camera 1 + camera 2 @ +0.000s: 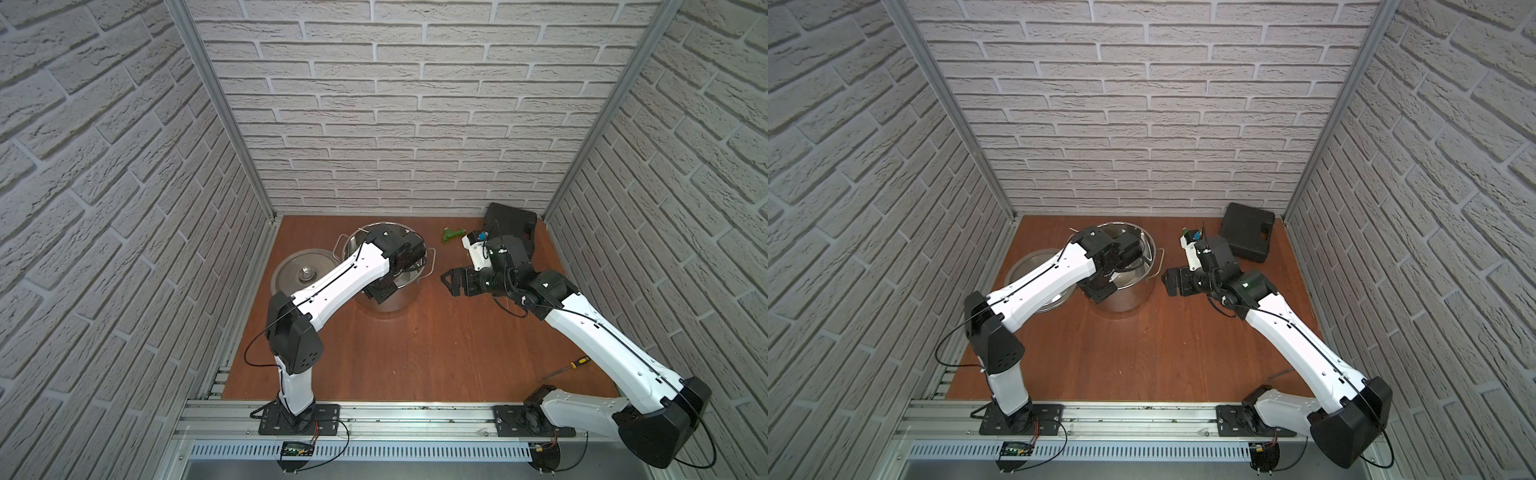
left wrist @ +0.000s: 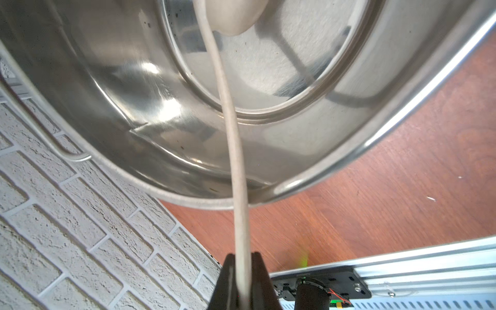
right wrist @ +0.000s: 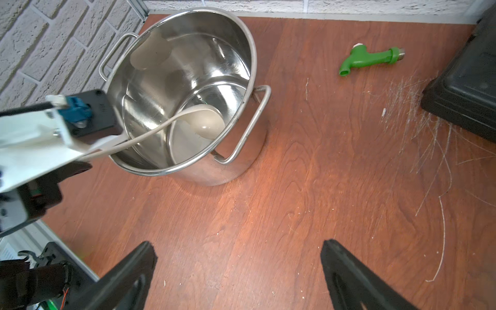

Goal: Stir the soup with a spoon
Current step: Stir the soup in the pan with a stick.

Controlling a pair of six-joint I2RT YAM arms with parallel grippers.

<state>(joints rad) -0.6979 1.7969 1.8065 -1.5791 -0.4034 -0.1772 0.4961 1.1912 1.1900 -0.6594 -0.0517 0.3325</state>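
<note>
L arm bent over pot [image 3: 251,53], left gripper [image 2: 243,257] clamped on spoon [image 2: 230,120] handle, bowl at pot bottom — right gripper [image 3: 238,243] beside pot, spread wide, empty. Nearby: lid [image 1: 291,270], green tap [image 3: 370,59].

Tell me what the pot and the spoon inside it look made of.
The pot is likely stainless steel with a polished finish: its walls mirror the brick wall and the spoon. The spoon seems to be plastic, matte cream: uniform colour, only a dull sheen.

Free: broad bare tabletop [image 1: 415,353], centre and lower centre in both top views.
Blocked, upper left: steel pot [image 1: 395,301], mouth crossed by ladle [image 3: 150,131] and left arm [image 1: 353,274]; lid [image 1: 295,266] just beside.
Blocked, upper right: green tap [image 1: 453,235], black case [image 1: 511,218].
Lower right: screwdriver [image 1: 575,365].
</note>
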